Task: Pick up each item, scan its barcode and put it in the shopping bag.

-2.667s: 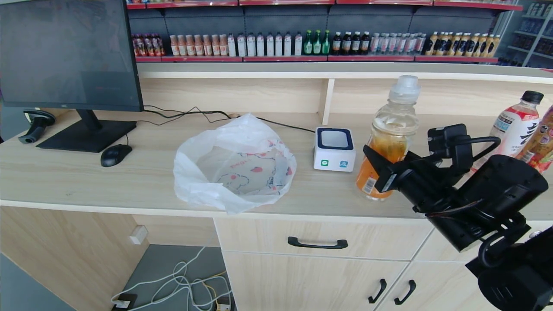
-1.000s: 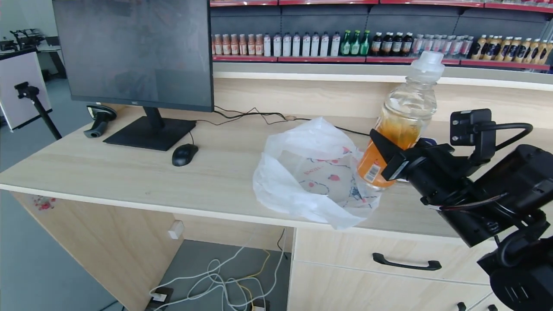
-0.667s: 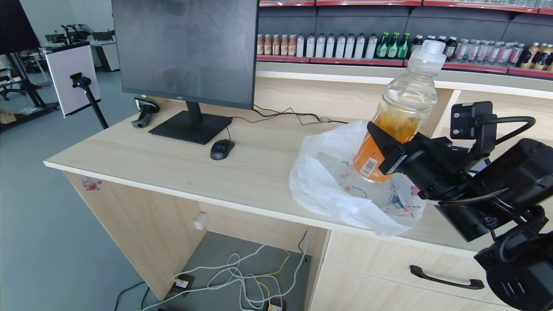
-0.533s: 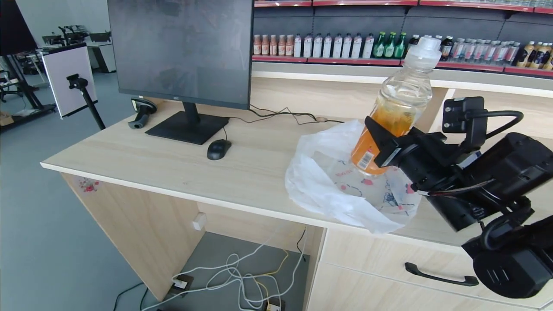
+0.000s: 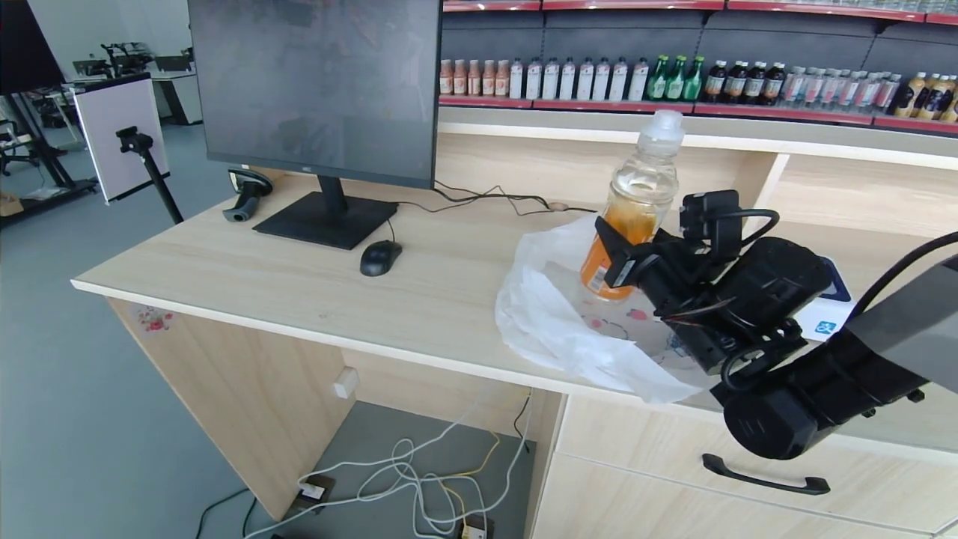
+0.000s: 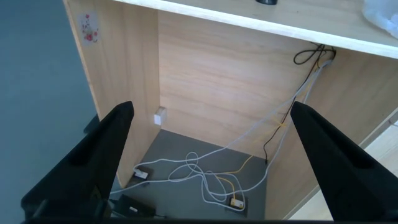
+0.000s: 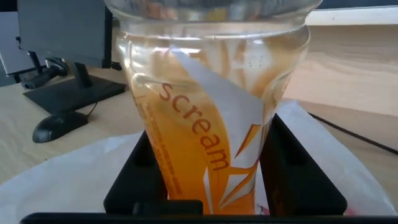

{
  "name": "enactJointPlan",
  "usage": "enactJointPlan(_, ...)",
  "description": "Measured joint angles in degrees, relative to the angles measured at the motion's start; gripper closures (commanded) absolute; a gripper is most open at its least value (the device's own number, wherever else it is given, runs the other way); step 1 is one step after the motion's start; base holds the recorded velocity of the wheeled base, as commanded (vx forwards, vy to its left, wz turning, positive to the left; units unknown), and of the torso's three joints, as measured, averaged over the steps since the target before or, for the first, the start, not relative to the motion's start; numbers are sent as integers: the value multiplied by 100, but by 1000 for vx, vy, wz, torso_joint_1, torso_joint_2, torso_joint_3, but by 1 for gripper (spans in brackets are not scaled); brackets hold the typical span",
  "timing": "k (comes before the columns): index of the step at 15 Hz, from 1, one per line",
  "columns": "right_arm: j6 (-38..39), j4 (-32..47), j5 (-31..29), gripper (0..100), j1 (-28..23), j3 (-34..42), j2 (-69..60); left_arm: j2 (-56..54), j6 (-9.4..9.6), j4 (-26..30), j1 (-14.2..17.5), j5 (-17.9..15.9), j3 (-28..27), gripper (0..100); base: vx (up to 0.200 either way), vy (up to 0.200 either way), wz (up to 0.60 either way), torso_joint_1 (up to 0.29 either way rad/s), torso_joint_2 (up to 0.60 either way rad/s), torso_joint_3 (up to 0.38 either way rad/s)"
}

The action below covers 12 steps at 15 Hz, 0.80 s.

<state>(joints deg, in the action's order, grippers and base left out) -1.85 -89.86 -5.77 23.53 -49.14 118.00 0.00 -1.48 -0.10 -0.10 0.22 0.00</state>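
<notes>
One bottle is in play. At far left, the left gripper (image 6: 211, 109) hangs low by the counter (image 5: 247, 277), its fingers spread with nothing between them. Right of centre, the shopping bag (image 5: 546, 322) lies open and looks empty. The orange bottle (image 5: 636, 202) stands upright over its mouth, clenched low by the right gripper (image 5: 610, 258). Bagging seems under way, release not yet done

Orange lettering is carried on the white label (image 7: 224, 99) of the clear plastic bottle of orange drink (image 7: 211, 143); a barcode (image 5: 596, 278) is printed low on its left side.
</notes>
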Motion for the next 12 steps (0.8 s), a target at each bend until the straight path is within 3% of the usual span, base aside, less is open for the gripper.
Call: enactJointPlan(12, -15, -39, 128, 100, 98, -553, 770, 0, 0, -1, 2, 2, 0, 0, 0, 0, 0, 0, 0, 0)
